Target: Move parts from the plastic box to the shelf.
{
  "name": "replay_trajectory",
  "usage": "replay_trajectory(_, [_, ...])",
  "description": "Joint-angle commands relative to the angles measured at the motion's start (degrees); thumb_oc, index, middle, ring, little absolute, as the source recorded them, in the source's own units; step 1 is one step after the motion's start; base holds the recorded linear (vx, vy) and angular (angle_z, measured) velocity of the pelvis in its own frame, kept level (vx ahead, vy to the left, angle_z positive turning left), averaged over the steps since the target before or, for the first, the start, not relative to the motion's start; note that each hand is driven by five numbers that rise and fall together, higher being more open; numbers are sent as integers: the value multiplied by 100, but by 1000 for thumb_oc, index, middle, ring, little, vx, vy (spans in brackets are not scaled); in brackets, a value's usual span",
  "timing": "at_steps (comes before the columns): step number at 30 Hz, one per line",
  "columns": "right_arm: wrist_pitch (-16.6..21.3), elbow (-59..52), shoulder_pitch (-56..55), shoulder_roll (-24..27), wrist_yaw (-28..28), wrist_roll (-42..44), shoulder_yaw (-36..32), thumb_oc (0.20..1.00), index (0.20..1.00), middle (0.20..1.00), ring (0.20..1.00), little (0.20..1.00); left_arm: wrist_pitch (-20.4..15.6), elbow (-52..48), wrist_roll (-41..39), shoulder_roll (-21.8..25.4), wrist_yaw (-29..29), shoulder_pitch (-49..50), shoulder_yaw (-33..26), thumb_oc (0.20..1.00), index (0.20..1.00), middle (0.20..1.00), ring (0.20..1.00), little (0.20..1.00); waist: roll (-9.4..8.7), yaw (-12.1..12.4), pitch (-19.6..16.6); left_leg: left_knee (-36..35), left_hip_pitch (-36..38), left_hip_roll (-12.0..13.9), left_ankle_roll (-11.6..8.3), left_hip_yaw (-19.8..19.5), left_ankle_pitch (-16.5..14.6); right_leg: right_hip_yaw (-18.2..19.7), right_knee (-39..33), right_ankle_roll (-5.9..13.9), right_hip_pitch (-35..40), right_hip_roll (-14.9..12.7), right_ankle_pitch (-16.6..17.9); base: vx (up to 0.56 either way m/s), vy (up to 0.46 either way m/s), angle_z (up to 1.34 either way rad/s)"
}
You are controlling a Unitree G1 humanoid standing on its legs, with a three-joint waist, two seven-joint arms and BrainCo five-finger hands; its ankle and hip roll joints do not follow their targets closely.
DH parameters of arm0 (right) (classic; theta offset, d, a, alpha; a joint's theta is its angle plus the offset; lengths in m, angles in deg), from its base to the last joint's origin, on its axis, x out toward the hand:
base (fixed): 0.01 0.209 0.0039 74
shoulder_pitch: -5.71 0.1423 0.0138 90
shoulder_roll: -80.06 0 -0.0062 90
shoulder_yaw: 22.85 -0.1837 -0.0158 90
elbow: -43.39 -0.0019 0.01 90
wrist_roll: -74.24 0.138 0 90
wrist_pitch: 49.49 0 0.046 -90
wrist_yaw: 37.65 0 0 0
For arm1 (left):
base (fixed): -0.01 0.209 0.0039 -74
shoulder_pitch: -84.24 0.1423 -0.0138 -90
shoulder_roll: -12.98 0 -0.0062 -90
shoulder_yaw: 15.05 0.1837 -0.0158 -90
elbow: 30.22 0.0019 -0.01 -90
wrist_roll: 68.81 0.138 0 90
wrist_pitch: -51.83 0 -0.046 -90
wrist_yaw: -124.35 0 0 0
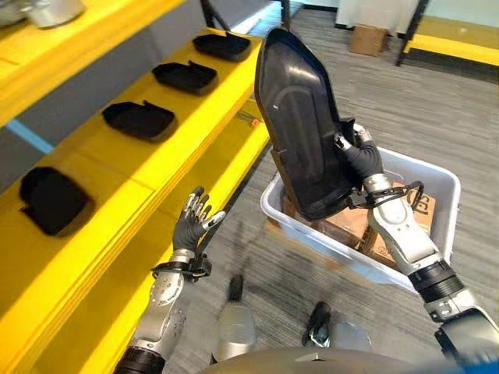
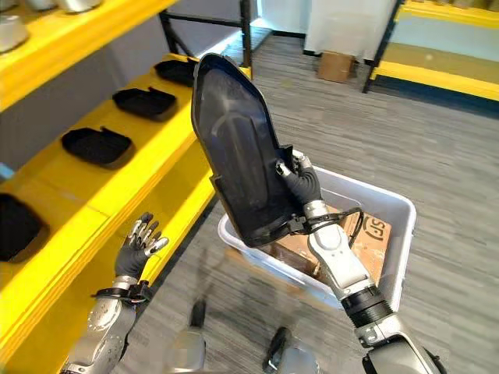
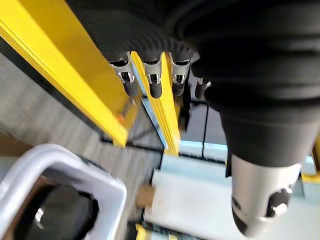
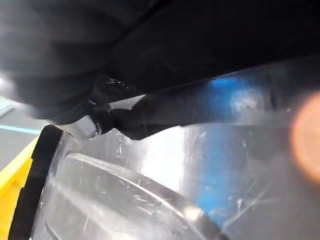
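The right robot hand (image 2: 300, 185) grips the large black part (image 2: 242, 156) by its lower edge, upright above the plastic box (image 2: 394, 234). It looks rigid, light, smooth-skinned and unwieldy. The left robot hand (image 2: 139, 248) is held open beside the shelf (image 2: 125, 179).

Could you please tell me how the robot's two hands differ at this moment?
The right hand is curled round the edge of a large black part, lifted above the white box. The left hand is open and holds nothing, raised beside the yellow shelf. Both wear dark ribbed covers.
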Motion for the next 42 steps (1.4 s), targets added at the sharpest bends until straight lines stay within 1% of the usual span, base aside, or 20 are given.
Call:
replay_trajectory(1, [433,-557,-140,-102,-169,10,-522,200,200,200,200,200,-227,-304,16,-4,-169,-242,-135,1000,1000,1000,1000,1000,-118,-429,-147,173,635,383,-522,539,-466,-591,-967,976,973,-150,262,0,81,200])
replay_trajectory(2, [431,-562,-149,-103,-169,8,-524,200,200,200,200,200,-223,-311,16,-1,-167,-234,-133,1000,1000,1000,1000,1000,-117,-443,-139,178,642,379,-518,523,-475,-607,-962,985,993,-158,257,5,289,204])
replay_trajectory(3, [388,-689,-411,-119,-163,-33,-747,200,200,200,200,200,-185,-349,40,-17,-215,-247,-146,1000,1000,1000,1000,1000,-35,-492,-231,-348,788,146,-398,674,-950,-887,-739,1197,1052,-417,400,35,291,149])
replay_trajectory(10, [365,-921,-709,-261,-308,-313,-1065,200,200,200,200,200,-239,-545,88,186,-224,-270,-272,1000,1000,1000,1000,1000,-115,-302,13,229,433,-303,-197,540,-1422,-1116,-425,1454,1147,-1062,691,25,208,45])
replay_trajectory(11, [363,-922,-707,-267,-309,-315,-1064,200,200,200,200,200,-234,-554,88,191,-223,-265,-278,1000,1000,1000,1000,1000,-123,-304,13,253,419,-312,-187,541,-1438,-1110,-413,1464,1138,-1076,695,2,217,37])
replay_trajectory(14, [362,-907,-671,-346,-353,-373,-1084,200,200,200,200,200,-264,-574,104,238,-194,-187,-407,1000,1000,1000,1000,1000,-169,-131,148,553,156,-503,-108,444,-1581,-1120,-493,1574,1140,-1229,865,-8,207,32])
replay_trajectory(17, [352,-960,-615,-467,-387,-441,-1102,200,200,200,200,200,-315,-696,135,260,-120,-104,-647,1000,1000,1000,1000,1000,-238,148,289,907,-159,-907,99,270,-1864,-1151,-729,1782,1251,-1495,1296,59,445,44])
replay_trajectory(18, [342,-968,-575,-525,-373,-517,-1074,200,200,200,200,200,-327,-679,264,319,-78,-142,-771,1000,1000,1000,1000,1000,-302,278,223,1022,-298,-1171,211,127,-1963,-1043,-923,1874,1369,-1583,1520,157,479,66])
replay_trajectory(19, [329,-944,-571,-549,-342,-510,-1062,200,200,200,200,200,-324,-676,287,321,-74,-143,-807,1000,1000,1000,1000,1000,-308,284,166,948,-274,-1223,246,85,-1958,-988,-941,1871,1381,-1583,1586,159,374,95])
replay_trajectory(20, [335,-949,-573,-570,-334,-486,-1040,200,200,200,200,200,-335,-668,296,339,-48,-155,-825,1000,1000,1000,1000,1000,-311,252,122,862,-238,-1270,264,30,-1931,-791,-980,1861,1371,-1528,1659,80,191,63])
replay_trajectory(21, [354,-979,-625,-537,-284,-471,-1056,200,200,200,200,200,-365,-593,331,412,-10,-225,-847,1000,1000,1000,1000,1000,-325,37,11,437,-185,-1414,368,-216,-1605,229,-1000,1643,1127,-1099,1659,84,178,45])
replay_trajectory(23, [380,-1032,-748,-471,-149,-407,-1097,200,200,200,200,200,-365,-570,403,431,-45,-217,-891,1000,1000,1000,1000,1000,-274,-113,-91,103,-9,-1447,401,-464,-1407,1069,-860,1486,864,-500,1297,132,118,120])
replay_trajectory(24, [403,-1121,-985,-366,-17,-365,-1197,200,200,200,200,200,-359,-541,450,439,-130,-197,-890,1000,1000,1000,1000,1000,-282,-341,-112,-43,102,-1517,424,-761,-1316,1761,-842,1312,716,267,754,147,36,144])
replay_trajectory(26, [449,-1178,-1133,-333,97,-286,-1229,200,200,200,200,200,-351,-565,483,408,-207,-150,-871,1000,1000,1000,1000,1000,-356,-485,-141,-174,135,-1632,443,-983,-1207,2189,-1110,1205,571,840,689,82,-1,98])
replay_trajectory(27, [450,-1180,-1143,-332,102,-282,-1226,200,200,200,200,200,-350,-569,483,407,-209,-138,-873,1000,1000,1000,1000,1000,-350,-488,-153,-196,151,-1621,438,-989,-1212,2186,-1117,1198,580,849,684,87,-26,98])
replay_trajectory(28, [444,-1211,-1262,-328,219,-242,-1227,200,200,200,200,200,-336,-621,466,355,-266,1,-919,1000,1000,1000,1000,1000,-433,-560,-169,-359,259,-1742,442,-1145,-1132,2305,-1467,1166,438,1179,880,94,-38,53])
replay_trajectory(30, [447,-1230,-1287,-303,246,-270,-1230,200,200,200,200,200,-332,-658,494,332,-290,50,-935,1000,1000,1000,1000,1000,-460,-585,-169,-418,306,-1791,436,-1214,-1098,2278,-1670,1170,424,1208,1005,96,-47,26])
replay_trajectory(32, [449,-1252,-1356,-258,318,-204,-1271,200,200,200,200,200,-338,-724,477,274,-381,181,-925,1000,1000,1000,1000,1000,-524,-652,-200,-406,407,-1917,427,-1466,-1066,2547,-1879,1173,498,1325,1195,125,-88,52])
replay_trajectory(37, [501,-1258,-1486,-198,323,-25,-1366,200,200,200,200,200,-334,-756,385,22,-425,323,-892,1000,1000,1000,1000,1000,-571,-562,-362,-249,552,-1897,348,-1432,-1266,2209,-2229,1120,991,1205,1225,125,-108,58])
replay_trajectory(42, [514,-1226,-1538,-179,303,63,-1432,200,200,200,200,200,-268,-754,338,19,-490,379,-790,1000,1000,1000,1000,1000,-603,-493,-382,118,514,-1910,252,-1708,-1394,1925,-2174,1002,1169,1184,1030,74,-118,57])
